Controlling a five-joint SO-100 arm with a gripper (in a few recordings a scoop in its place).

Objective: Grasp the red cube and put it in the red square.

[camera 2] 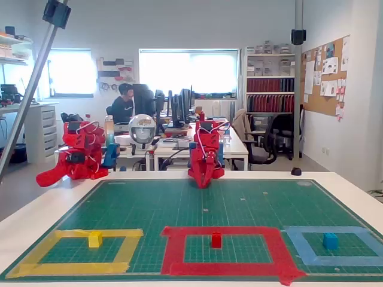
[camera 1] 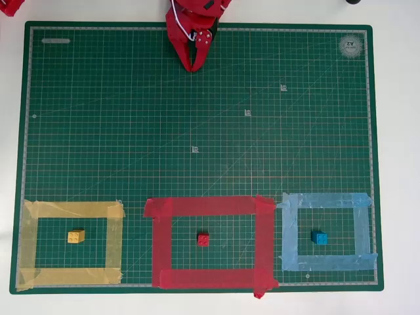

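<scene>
The red cube (camera 1: pixel 203 239) (camera 2: pixel 216 240) rests on the green mat inside the red square (camera 1: pixel 265 243) (camera 2: pixel 172 250), near its middle. My red gripper (camera 1: pixel 193 65) (camera 2: pixel 202 184) hangs folded at the far edge of the mat, well away from the cube, with its jaws together and nothing between them.
A yellow cube (camera 1: pixel 76 236) lies inside a yellow tape outline (camera 1: pixel 114 243) at the left. A blue cube (camera 1: pixel 319 238) lies inside a light blue tape outline (camera 1: pixel 289 236) at the right. The green cutting mat (camera 1: pixel 131 118) covers most of the white table.
</scene>
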